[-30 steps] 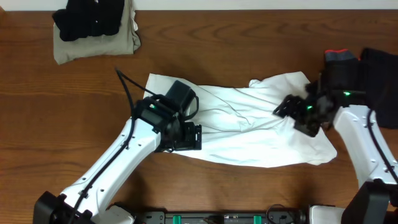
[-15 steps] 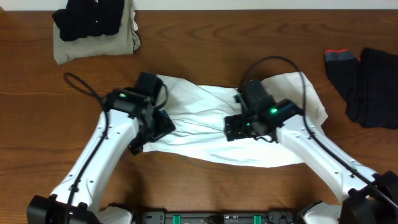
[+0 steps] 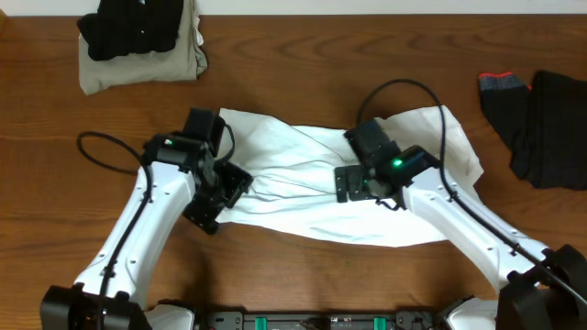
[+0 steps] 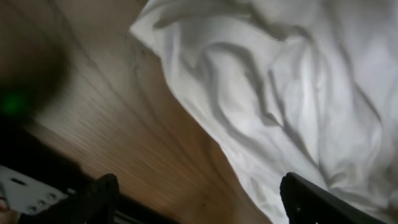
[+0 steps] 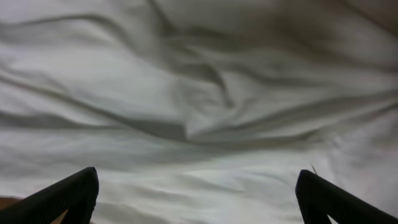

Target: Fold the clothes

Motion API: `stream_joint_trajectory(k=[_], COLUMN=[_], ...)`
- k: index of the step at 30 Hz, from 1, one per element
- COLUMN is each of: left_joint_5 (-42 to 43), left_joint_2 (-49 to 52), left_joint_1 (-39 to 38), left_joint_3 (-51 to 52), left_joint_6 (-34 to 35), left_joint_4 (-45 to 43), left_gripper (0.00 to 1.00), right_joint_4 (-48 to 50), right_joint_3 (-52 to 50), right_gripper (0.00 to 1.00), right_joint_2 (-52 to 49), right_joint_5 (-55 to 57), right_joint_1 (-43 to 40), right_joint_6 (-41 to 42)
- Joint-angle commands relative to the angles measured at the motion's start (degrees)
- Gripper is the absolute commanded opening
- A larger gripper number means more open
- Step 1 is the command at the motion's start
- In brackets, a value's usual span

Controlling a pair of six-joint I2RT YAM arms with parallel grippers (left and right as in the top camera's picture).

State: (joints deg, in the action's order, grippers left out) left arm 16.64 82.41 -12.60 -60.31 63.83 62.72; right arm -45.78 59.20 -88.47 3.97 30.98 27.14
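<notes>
Overhead: white shirt lies crumpled mid-worktop. Left pincer sits at its left edge, right pincer over its middle. Khaki garment under a black garment, far-left corner; dark clothes at right edge.

Left wrist: fingers spread wide, released, nothing between; shirt edge crosses bare wood.

Right wrist: fingers spread wide, released, above wrinkled shirt cloth filling the view.

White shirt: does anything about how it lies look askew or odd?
Yes. The white shirt lies bunched rather than flat, with twisted ridges running across its middle and a ragged outline. No damage shows.
</notes>
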Motion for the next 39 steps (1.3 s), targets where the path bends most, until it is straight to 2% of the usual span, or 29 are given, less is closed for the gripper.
stream_joint_trajectory(k=[1, 12, 21, 30, 34, 36, 39], left_joint_5=[2.5, 3.8, 3.7, 3.7, 3.7, 3.7, 3.7], left_joint_2=[0.5, 0.6, 0.9, 3.8, 4.9, 4.9, 4.9], left_joint_1=[-0.1, -0.1, -0.1, -0.1, -0.1, -0.1, -0.1], left_joint_3=[3.8, 14.9, 17.1, 17.1, 17.1, 17.1, 17.1], left_joint_6=[4.7, 4.2, 0.7, 0.3, 0.3, 0.2, 0.3], left_joint_4=[-2.3, -16.7, -25.2, -27.5, -27.7, -27.7, -27.7], left_gripper=[0.75, 0.73, 0.72, 0.56, 0.43, 0.32, 0.25], right_joint_4=[-2.1, -6.4, -6.8, -7.8, -7.9, -8.0, -7.8], right_joint_3=[0.7, 0.7, 0.7, 0.7, 0.7, 0.7, 0.7], right_gripper=[0.99, 0.99, 0.99, 0.99, 0.99, 0.99, 0.99], right_joint_2=[-0.3, -0.3, -0.3, -0.3, -0.3, -0.3, -0.3], right_joint_5=[1.8, 1.8, 1.6, 1.6, 1.6, 1.6, 1.6], right_joint_1=[-2.9, -6.6, -6.6, -6.6, -6.6, -6.6, -6.6], right_joint_6=[3.0, 2.3, 2.0, 2.0, 2.0, 2.0, 2.0])
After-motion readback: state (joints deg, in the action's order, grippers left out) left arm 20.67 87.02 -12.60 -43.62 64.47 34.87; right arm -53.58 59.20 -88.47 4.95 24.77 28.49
